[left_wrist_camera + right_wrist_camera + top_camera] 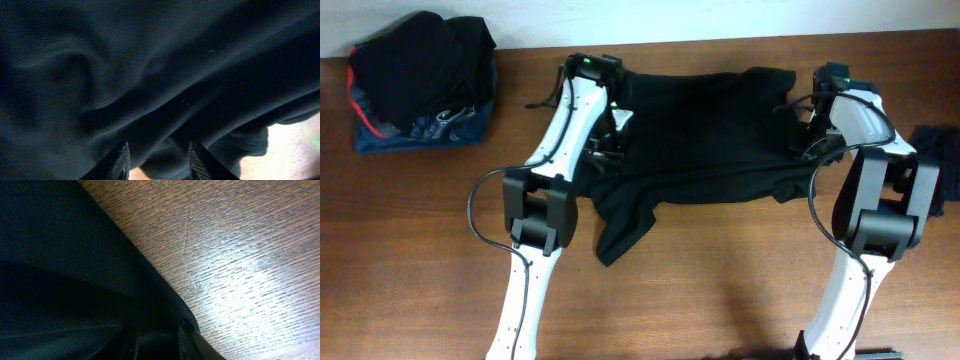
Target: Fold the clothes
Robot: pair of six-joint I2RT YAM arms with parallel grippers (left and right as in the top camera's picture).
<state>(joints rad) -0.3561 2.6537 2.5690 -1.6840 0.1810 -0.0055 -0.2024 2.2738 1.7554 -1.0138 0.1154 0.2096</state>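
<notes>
The left gripper (160, 161) has its fingers spread, and a soft bulge of the black T-shirt (150, 75) sits in the gap between them. Ahead of these fingers the wrist view is almost filled with rumpled black fabric in long diagonal folds. A patch of the wooden table (300, 145) shows off to the gripper's right.

The right gripper (159, 345) is down at the shirt's edge, its fingertips (186, 339) a little apart. The cloth around them is too dark to show whether they pinch the hem or only rest over it, so I cannot tell. From these fingers the hem runs away to the left, with bare wood just beside it on the right.

From overhead, the shirt lies crumpled across the table between the two grippers, one at each of its ends. One loose flap trails back past the left gripper toward that arm's base. Well beyond the left gripper, at the far corner, sits a pile of dark clothes (420, 85). Another dark cloth (938, 150) lies outside the right arm at the table's edge.
</notes>
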